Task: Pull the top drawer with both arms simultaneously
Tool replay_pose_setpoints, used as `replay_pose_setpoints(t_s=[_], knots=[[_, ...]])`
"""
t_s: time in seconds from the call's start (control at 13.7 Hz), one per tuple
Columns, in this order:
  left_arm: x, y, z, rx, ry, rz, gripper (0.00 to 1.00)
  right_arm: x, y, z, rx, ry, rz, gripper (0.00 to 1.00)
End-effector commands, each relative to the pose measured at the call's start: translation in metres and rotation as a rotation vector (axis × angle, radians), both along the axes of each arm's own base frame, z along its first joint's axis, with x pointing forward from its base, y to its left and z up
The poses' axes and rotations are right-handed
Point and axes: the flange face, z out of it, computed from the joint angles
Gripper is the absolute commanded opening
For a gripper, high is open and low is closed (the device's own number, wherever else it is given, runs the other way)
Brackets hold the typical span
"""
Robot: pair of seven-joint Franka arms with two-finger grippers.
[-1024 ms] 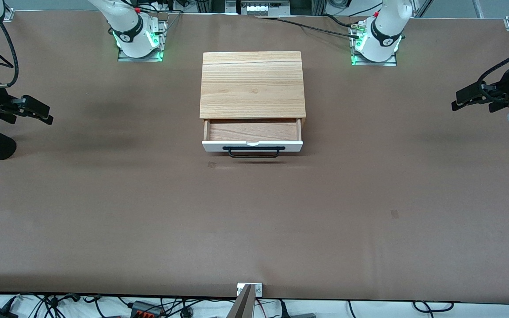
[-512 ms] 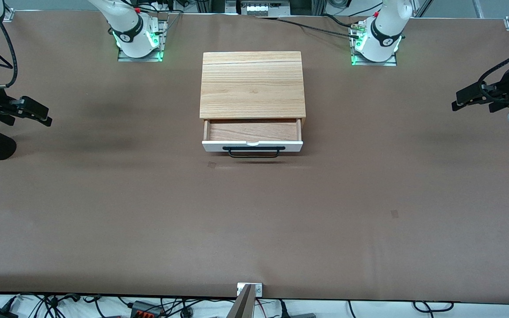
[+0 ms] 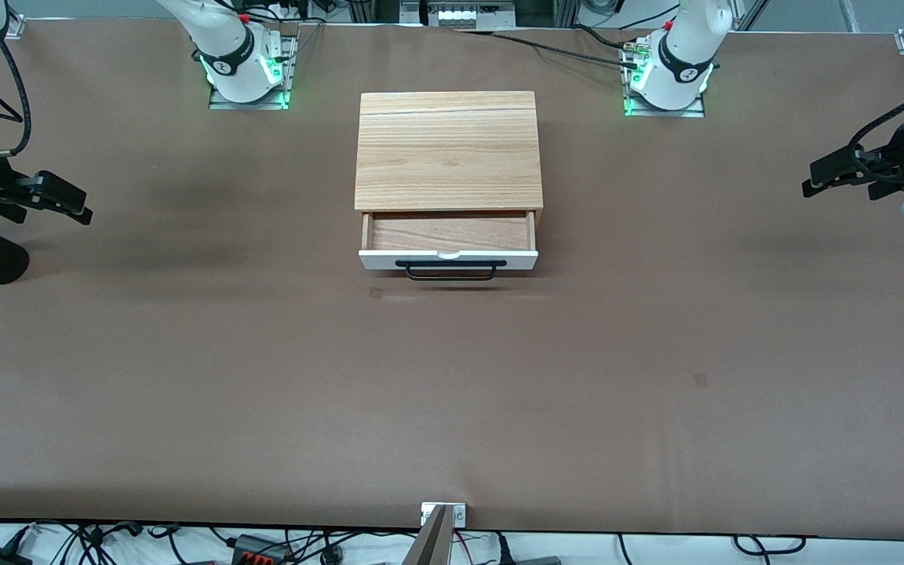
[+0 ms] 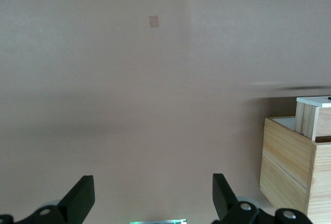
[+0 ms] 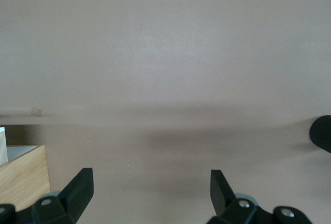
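Note:
The top drawer (image 3: 449, 234) stands partly pulled out of the wooden cabinet (image 3: 449, 149) at the table's middle. It is a shallow light-wood tray with a white front panel and a black bar handle (image 3: 450, 269). It also shows in the left wrist view (image 4: 314, 116). My left gripper (image 3: 821, 177) is open and empty, up over the table's left-arm end. My right gripper (image 3: 75, 205) is open and empty, up over the table's right-arm end. Both are well away from the drawer. The wrist views show each gripper (image 4: 153, 198) (image 5: 150, 192) with jaws spread wide.
Brown paper covers the table (image 3: 452, 392). The arm bases (image 3: 246, 71) (image 3: 668, 78) stand on either side of the cabinet. Two small patches (image 3: 376, 293) (image 3: 701, 380) mark the paper. A metal bracket (image 3: 442, 514) sits at the table's edge nearest the front camera.
My right gripper has drifted very slightly toward the table's right-arm end. The left arm and the drawer have not moved.

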Motion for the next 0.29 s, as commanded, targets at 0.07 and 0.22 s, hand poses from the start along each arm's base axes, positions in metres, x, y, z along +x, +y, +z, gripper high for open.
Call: replay_pose_setpoints(t_s=[0.07,0.22], knots=[[-0.0003,0.0017,-0.0013,-0.014,-0.003,-0.004,1.0,-0.0011,-0.0019,0.0038,-0.013,-0.01,0.01,1.0],[-0.0003,0.0085,-0.002,-0.021,0.003,0.018,1.0,-0.0011,-0.0019,0.0038,-0.013,-0.01,0.01,1.0]])
